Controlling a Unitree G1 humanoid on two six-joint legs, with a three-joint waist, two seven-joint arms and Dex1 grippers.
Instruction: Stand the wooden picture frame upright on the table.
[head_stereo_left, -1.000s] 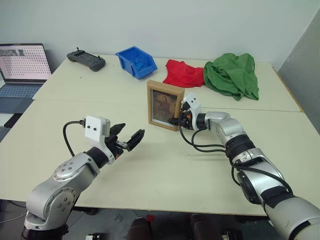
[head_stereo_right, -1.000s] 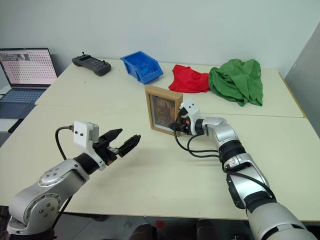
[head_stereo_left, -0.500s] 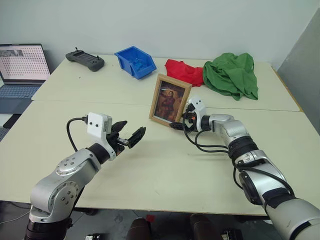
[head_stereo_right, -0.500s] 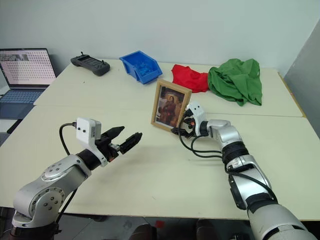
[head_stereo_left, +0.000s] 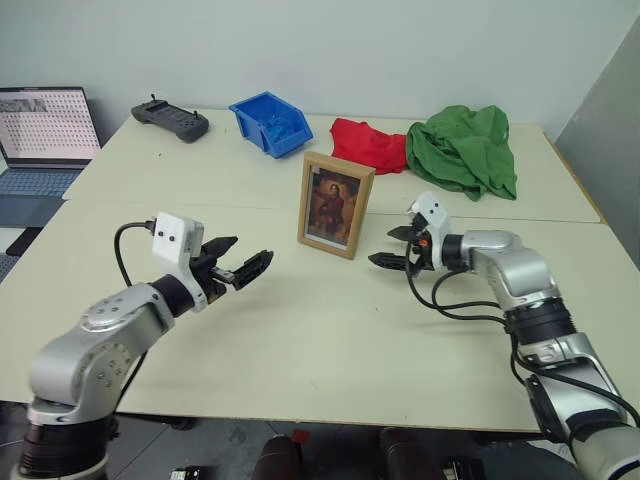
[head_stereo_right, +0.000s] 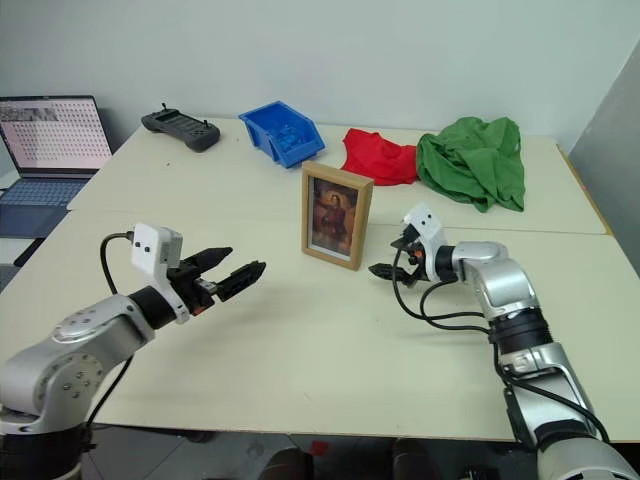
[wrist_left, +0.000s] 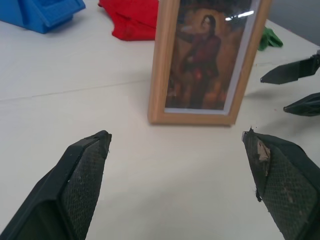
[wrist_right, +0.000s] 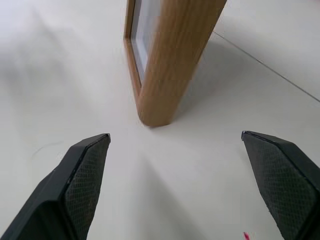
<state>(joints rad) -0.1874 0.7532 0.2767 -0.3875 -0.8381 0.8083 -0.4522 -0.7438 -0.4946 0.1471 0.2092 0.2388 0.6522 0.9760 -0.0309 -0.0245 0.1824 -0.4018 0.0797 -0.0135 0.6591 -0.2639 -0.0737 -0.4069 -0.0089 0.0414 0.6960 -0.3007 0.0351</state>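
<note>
The wooden picture frame (head_stereo_left: 336, 204) stood upright on the table (head_stereo_left: 330, 330), its portrait facing the robot. The right pincer (head_stereo_left: 392, 252) hung released just beside the frame's right edge, apart from it. The left pincer (head_stereo_left: 240, 262) was released too, well left of the frame.

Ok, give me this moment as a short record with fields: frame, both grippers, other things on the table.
frame: wooden picture frame stands upright on the table, portrait side facing the robot
contact: neither gripper touches the frame
right gripper: right gripper open, empty, just right of the frame with a gap
left gripper: left gripper open, empty, left of the frame, further off
far side of table: black controller, blue bin, red cloth, green cloth
off the table's left end: open laptop
</note>
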